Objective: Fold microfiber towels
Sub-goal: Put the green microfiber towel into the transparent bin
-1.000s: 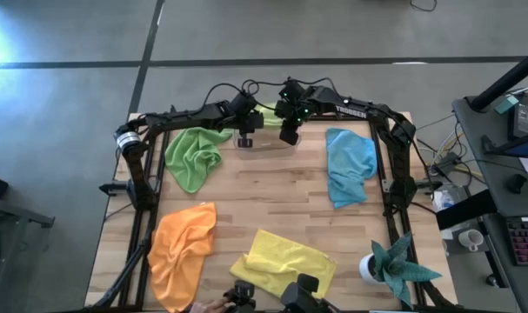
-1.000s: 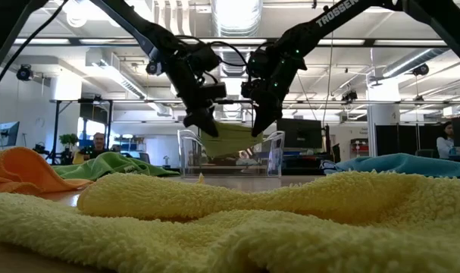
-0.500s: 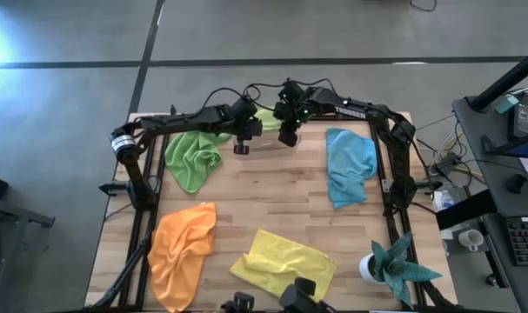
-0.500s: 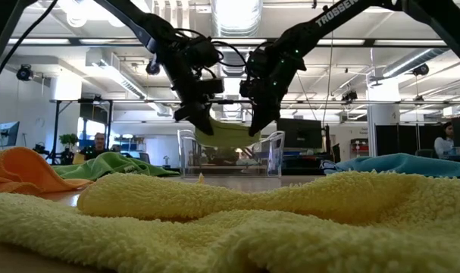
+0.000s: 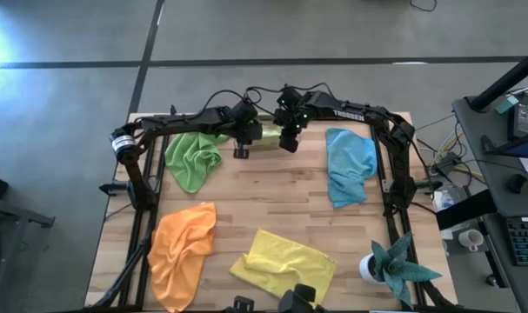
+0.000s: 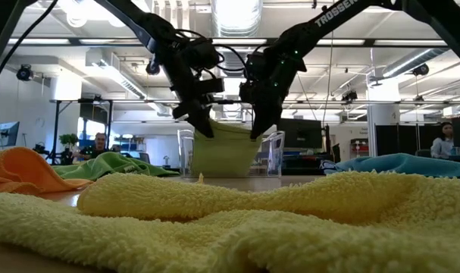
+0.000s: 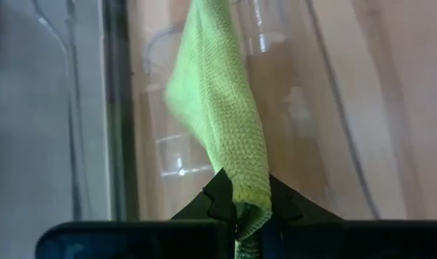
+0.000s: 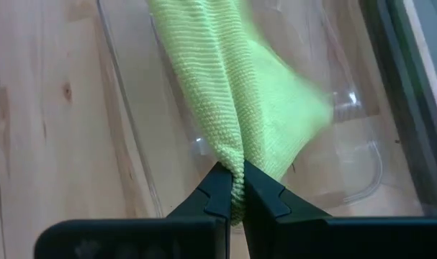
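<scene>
Lime-green towel (image 6: 222,149) is clamped between my left hand (image 6: 201,125) and right hand (image 6: 258,129); since a moment ago it hangs lower into the clear bin (image 6: 273,155) at the tabletop's (image 5: 272,209) far edge. "TROSSEN" marks the right arm.

High view: folded green towel (image 5: 265,132) mostly hidden between the left gripper (image 5: 241,149) and right gripper (image 5: 289,139), only a sliver shows. Clear bin (image 6: 230,155) can't be made out from above. Yellow towel (image 5: 284,263) partly covered by camera hardware at the near edge.

Low view: yellow towel fills the foreground, hides most of the tabletop. Orange towel cut off at the left edge, blue towel (image 6: 400,164) at the right. Person (image 6: 98,144) far left too small to tell more.

Wrist views: towel runs out of frame, its lower end hidden between the fingers.
</scene>
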